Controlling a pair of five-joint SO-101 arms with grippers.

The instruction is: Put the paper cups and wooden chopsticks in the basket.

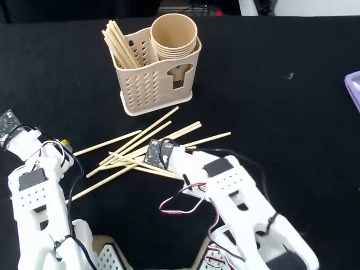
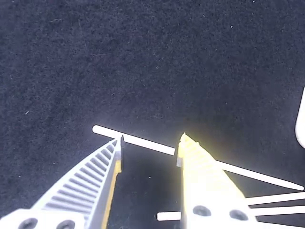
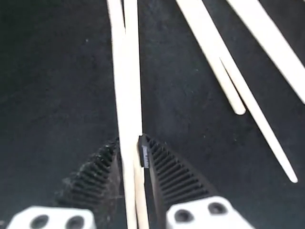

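The cups (image 1: 174,35) sit stacked in the basket (image 1: 147,84), so the chopstick step is in hand. The right gripper (image 3: 129,144) is clamped on one chopstick (image 3: 127,71) from the loose pile, while the left gripper (image 2: 148,145) stands apart astride another chopstick (image 2: 138,140). The next move likely calls for a level lift and a carry to the basket.

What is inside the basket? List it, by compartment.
The basket holds a bundle of wooden chopsticks in one compartment and a stack of paper cups in the other. Its walls mostly hide their lower ends and the basket floor.
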